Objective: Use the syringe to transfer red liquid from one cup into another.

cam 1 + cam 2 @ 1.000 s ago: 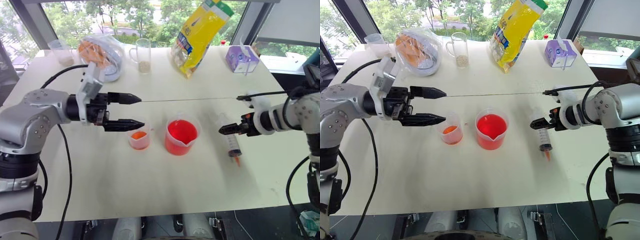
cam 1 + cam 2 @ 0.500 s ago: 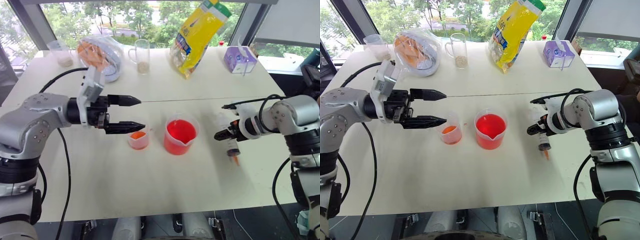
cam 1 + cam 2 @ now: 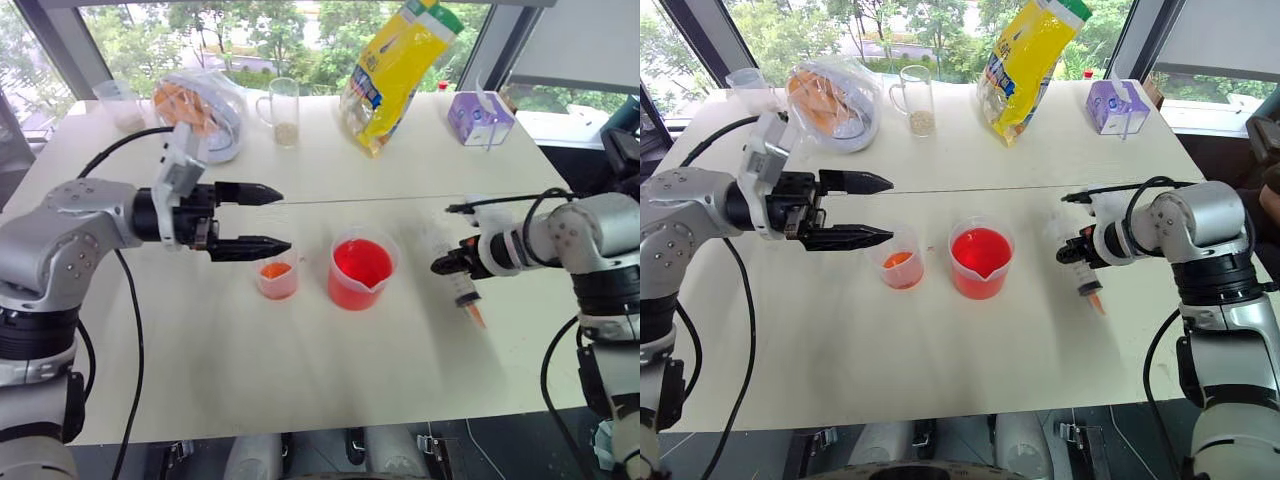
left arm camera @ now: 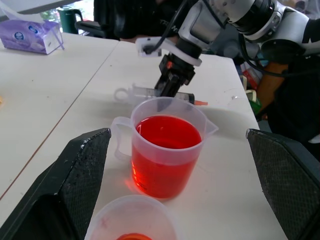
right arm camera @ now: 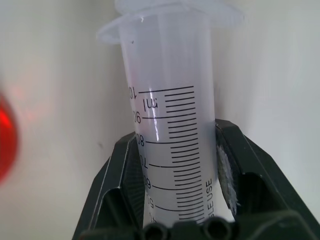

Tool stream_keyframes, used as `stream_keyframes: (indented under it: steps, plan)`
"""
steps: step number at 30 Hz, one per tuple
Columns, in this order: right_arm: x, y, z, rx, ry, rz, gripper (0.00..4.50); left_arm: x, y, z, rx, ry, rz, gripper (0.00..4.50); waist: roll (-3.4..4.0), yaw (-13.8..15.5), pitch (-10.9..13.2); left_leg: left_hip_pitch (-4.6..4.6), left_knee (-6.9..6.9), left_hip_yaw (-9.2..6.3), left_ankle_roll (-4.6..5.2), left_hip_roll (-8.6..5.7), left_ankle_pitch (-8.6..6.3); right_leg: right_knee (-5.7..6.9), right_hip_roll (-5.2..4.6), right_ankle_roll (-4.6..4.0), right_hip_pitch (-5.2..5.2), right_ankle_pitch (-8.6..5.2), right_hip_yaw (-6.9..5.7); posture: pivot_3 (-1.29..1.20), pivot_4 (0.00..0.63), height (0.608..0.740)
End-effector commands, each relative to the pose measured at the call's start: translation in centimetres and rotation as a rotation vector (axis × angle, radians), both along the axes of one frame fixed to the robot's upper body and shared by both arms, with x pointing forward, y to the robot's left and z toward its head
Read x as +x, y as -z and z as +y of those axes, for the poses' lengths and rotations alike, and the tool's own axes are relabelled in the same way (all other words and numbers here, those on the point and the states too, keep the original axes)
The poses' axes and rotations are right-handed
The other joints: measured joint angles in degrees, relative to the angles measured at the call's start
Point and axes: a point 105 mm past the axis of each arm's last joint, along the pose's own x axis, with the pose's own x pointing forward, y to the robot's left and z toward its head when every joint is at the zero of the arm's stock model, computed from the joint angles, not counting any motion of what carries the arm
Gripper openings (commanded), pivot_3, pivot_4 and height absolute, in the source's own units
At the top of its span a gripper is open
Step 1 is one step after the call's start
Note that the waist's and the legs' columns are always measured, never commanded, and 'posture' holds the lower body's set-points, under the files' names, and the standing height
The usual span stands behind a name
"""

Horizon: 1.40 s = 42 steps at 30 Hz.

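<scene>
The syringe [image 3: 463, 281] is at the table's right side, its orange tip pointing toward the front edge. My right gripper [image 3: 446, 265] is shut on its barrel. In the right wrist view both black fingers [image 5: 119, 175] clamp the marked barrel [image 5: 172, 120]. I cannot tell whether the syringe rests on the table. The wide spouted cup of red liquid [image 3: 361, 272] stands mid-table, left of the syringe. The small clear cup [image 3: 277, 277] with a little orange stands to its left. My left gripper [image 3: 284, 219] hovers open just above and behind the small cup, holding nothing.
Along the back of the table are a yellow bag [image 3: 400, 65], a purple tissue box [image 3: 483, 117], a handled glass mug [image 3: 284, 108], a clear bag with orange contents [image 3: 200, 108] and a clear cup [image 3: 123, 105]. A thin seam crosses the table.
My right gripper has closed on the syringe barrel; a second ago it stood open at the barrel. The left arm has kept still.
</scene>
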Motion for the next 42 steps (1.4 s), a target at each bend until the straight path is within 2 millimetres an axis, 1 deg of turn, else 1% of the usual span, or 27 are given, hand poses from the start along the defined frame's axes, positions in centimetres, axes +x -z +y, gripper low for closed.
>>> stream_keyframes:
  steps: [1,4,6,8,10,12,14,15,17,19,22,24,29,33,42]
  plan:
    - [0.7,-9.2,0.1,0.061,-0.019,-0.471,1.56,0.2,-1.4,-0.3,-0.01,0.035,-0.055,4.5,0.07,0.2,0.0,-0.04,0.0,-0.01,0.0,-0.01,0.0,0.0,-0.02,0.0,-0.03,0.0,-0.01,0.0,0.15,0.74]
    - [0.0,-12.2,0.9,0.123,-0.056,-0.658,1.56,0.6,-1.7,-0.5,-0.011,0.057,-0.06,4.5,0.04,0.2,0.0,-0.04,0.0,-0.01,0.0,-0.01,0.0,-0.02,-0.01,0.01,-0.02,0.0,-0.02,0.0,0.15,0.74]
    - [-1.2,-15.0,2.2,0.189,-0.11,-0.838,1.56,0.8,-2.1,-0.9,-0.016,0.082,-0.065,4.5,0.04,0.1,0.0,-0.03,-0.01,-0.01,0.01,-0.02,-0.01,-0.03,-0.01,0.01,0.0,0.0,-0.03,0.0,0.15,0.74]
    - [-2.3,-17.0,3.6,0.287,-0.164,-0.954,1.56,1.0,-2.5,-1.2,-0.025,0.105,-0.067,4.5,0.05,0.0,0.0,-0.03,-0.01,0.0,0.01,-0.01,-0.01,-0.01,-0.01,0.01,-0.01,0.0,-0.02,0.0,0.15,0.74]
    - [-3.4,-18.6,5.1,0.448,-0.218,-1.035,1.56,1.2,-2.8,-1.6,-0.032,0.127,-0.068,4.5,0.05,-0.2,0.0,-0.01,-0.01,0.0,0.0,-0.01,0.0,0.01,0.01,0.01,-0.01,0.0,-0.02,0.0,0.15,0.74]
    - [-4.7,-19.3,6.7,0.538,-0.304,-1.095,1.56,1.3,-3.1,-2.0,-0.035,0.145,-0.07,4.5,0.06,-0.1,0.0,0.01,-0.02,-0.01,0.0,0.01,0.0,0.04,0.01,0.01,-0.01,0.0,-0.01,0.0,0.15,0.74]
    - [-5.7,-18.7,8.6,0.572,-0.393,-1.106,1.56,1.4,-3.4,-2.2,-0.042,0.163,-0.071,4.5,0.06,-0.1,0.0,0.01,-0.03,-0.03,0.0,0.02,0.0,0.05,0.01,0.01,-0.01,0.0,-0.02,0.0,0.15,0.74]
    - [-6.1,-18.0,9.5,0.573,-0.435,-1.107,1.56,1.4,-3.6,-2.4,-0.046,0.172,-0.072,4.5,0.06,0.0,0.0,0.01,-0.04,-0.03,0.0,0.02,0.0,0.05,0.01,0.01,-0.01,0.0,-0.02,0.0,0.15,0.74]
    - [-6.7,-16.4,11.0,0.552,-0.501,-1.099,1.56,1.5,-3.9,-2.6,-0.051,0.184,-0.073,4.5,0.05,0.1,0.0,0.0,-0.04,-0.04,0.0,0.01,0.0,0.04,-0.01,0.01,0.0,0.0,-0.02,0.0,0.15,0.74]
    - [-7.0,-14.3,12.1,0.539,-0.563,-1.069,1.56,1.4,-4.2,-2.9,-0.053,0.197,-0.076,4.5,0.05,0.0,0.0,-0.01,-0.04,-0.04,0.01,-0.01,-0.01,0.02,-0.04,0.01,0.02,0.0,-0.02,0.0,0.15,0.74]
    - [-6.7,-11.1,12.9,0.488,-0.589,-1.04,1.56,1.4,-4.5,-3.2,-0.055,0.212,-0.078,4.5,0.05,0.0,0.0,0.0,-0.02,-0.01,0.02,-0.06,-0.01,0.0,-0.06,0.05,0.03,0.02,0.0,0.0,0.15,0.74]
    - [-6.6,-9.5,13.2,0.473,-0.593,-1.028,1.56,1.5,-4.7,-3.4,-0.056,0.216,-0.08,4.5,0.05,-0.1,0.0,0.0,-0.02,-0.03,0.02,-0.1,-0.01,0.0,-0.04,0.05,0.03,0.02,-0.01,0.0,0.15,0.74]
    - [-6.6,-6.7,13.5,0.441,-0.597,-1.015,1.56,1.6,-5.1,-4.1,-0.074,0.224,-0.086,4.5,0.05,-0.1,0.0,0.03,-0.02,-0.04,0.0,-0.08,0.0,0.03,-0.02,0.05,0.03,0.02,-0.01,0.0,0.15,0.74]
    - [-6.5,-5.4,13.3,0.413,-0.589,-1.005,1.56,1.8,-4.9,-4.8,-0.083,0.223,-0.085,4.5,0.05,0.0,0.0,0.04,-0.02,-0.04,0.0,-0.08,0.0,0.03,-0.02,0.05,0.03,0.02,-0.01,0.0,0.15,0.74]
    - [-6.8,-4.5,13.6,0.375,-0.612,-0.998,1.56,2.7,-4.3,-6.4,-0.09,0.218,-0.076,4.5,0.05,0.0,0.0,0.05,-0.01,-0.05,-0.01,-0.08,0.0,0.04,-0.02,0.05,0.04,0.02,-0.02,0.0,0.15,0.74]
